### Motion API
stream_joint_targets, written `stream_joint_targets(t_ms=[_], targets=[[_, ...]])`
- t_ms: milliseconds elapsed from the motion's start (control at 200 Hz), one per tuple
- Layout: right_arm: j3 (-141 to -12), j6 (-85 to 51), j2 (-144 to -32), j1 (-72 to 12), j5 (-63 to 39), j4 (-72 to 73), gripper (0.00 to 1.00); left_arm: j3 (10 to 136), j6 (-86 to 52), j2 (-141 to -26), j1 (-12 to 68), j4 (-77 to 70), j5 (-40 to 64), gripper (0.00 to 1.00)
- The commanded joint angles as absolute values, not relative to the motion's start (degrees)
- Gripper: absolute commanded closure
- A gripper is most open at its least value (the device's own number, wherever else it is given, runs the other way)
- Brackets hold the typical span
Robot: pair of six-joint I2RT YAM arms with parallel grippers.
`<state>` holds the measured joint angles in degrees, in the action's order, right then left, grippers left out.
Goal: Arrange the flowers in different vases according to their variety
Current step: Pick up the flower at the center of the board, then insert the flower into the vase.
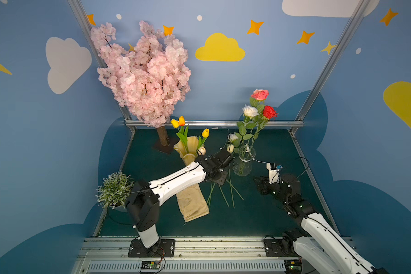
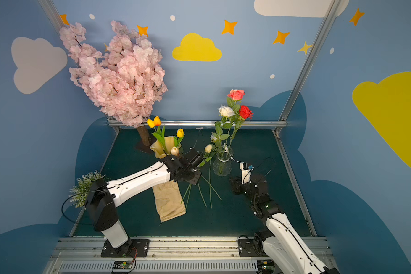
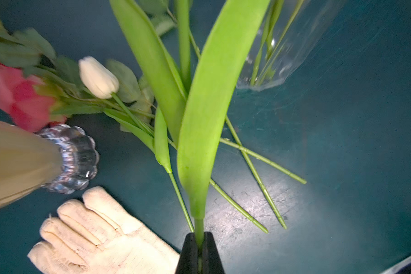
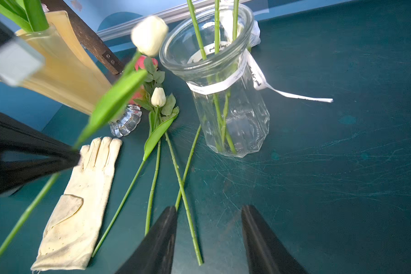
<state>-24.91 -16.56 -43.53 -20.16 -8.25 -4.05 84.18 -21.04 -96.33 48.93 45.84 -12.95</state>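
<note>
Just left of the clear ribbed vase [image 4: 226,95] the left gripper [image 3: 199,239] clamps the stem of a cream tulip [image 4: 150,35], a pinch only wrist views show, above loose flowers [image 4: 158,97]; right of the vase the right gripper's [image 4: 209,208] jaws stand apart.

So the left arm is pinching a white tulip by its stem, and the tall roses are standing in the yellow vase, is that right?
Not quite. The roses stand in the clear glass vase, as both top views show; the yellow vase holds tulips. The left gripper does pinch the white tulip by its stem.
</note>
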Motion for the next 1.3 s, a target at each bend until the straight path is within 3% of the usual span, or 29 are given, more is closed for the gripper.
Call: stream_joint_targets(t_ms=[0,340,526,721,1036,1292], targets=[[-25.11,-16.53,-43.94,-20.15,-9.29,-2.64,0.51,82.86,-22.46,-90.77,49.29,45.92,-15.03,0.97],[-25.13,-16.16,-44.82,-20.13,-10.40,-2.24,0.51,82.05,-13.98,-71.33,49.66,30.53,-13.24,0.97],[-25.05,-15.91,-45.25,-20.17,-10.50,-2.35,0.51,91.76,-5.81,-74.43,44.68,26.72,-13.17,0.97],[-25.09,-15.73,-45.25,-20.14,-10.64,-2.33,0.51,92.18,1.72,-75.01,39.87,12.00,-17.15,0.97],[-25.66,-15.64,-47.63,-20.15,-12.83,-1.64,0.51,79.60,4.44,-75.98,30.92,-10.90,-17.43,0.97],[-26.28,-15.53,-48.84,-20.23,-14.67,-1.85,0.51,68.45,-2.03,-78.53,24.69,-20.54,-17.96,0.97]])
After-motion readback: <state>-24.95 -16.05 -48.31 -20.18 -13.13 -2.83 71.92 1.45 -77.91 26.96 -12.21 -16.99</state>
